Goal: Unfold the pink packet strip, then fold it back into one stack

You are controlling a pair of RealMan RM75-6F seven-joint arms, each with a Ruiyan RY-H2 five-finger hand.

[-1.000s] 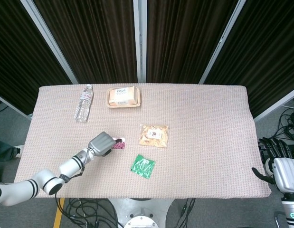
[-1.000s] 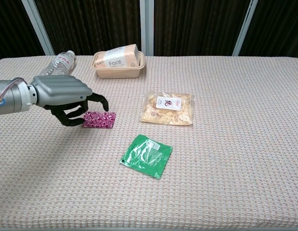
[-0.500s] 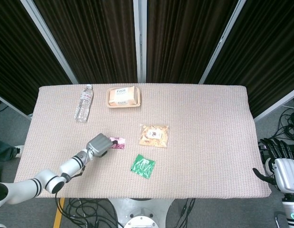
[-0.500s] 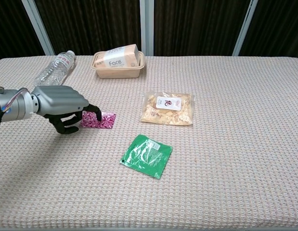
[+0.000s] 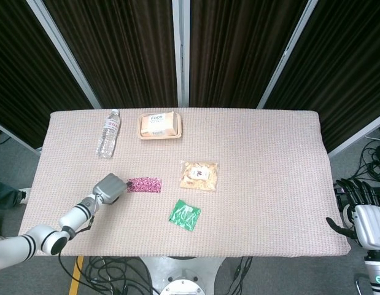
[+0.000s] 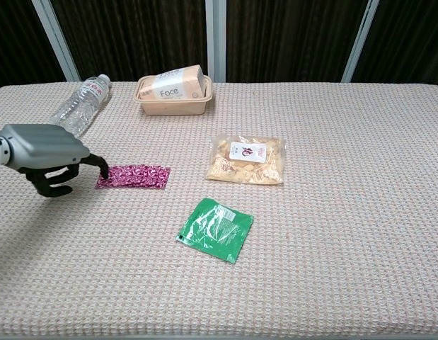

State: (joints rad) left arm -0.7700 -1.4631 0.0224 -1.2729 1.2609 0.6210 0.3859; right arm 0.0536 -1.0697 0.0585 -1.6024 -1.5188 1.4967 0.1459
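The pink packet strip (image 5: 144, 185) (image 6: 132, 176) lies flat on the woven table cover, stretched out left to right. My left hand (image 5: 108, 187) (image 6: 45, 152) sits at the strip's left end. One dark fingertip holds that end down and the other fingers are curled under the palm. My right hand (image 5: 364, 215) hangs off the table's right front corner with its fingers apart and nothing in it. It shows only in the head view.
A lying water bottle (image 5: 108, 133) (image 6: 78, 105) and a beige tray with a "Face" pack (image 5: 159, 125) (image 6: 173, 88) are at the back left. A clear snack bag (image 5: 199, 175) (image 6: 247, 159) lies right of the strip, with a green sachet (image 5: 185, 214) (image 6: 215, 229) in front.
My left hand has drawn back to the left with the strip's end, and the short folded packet has opened into a longer flat strip. The right hand has stayed still.
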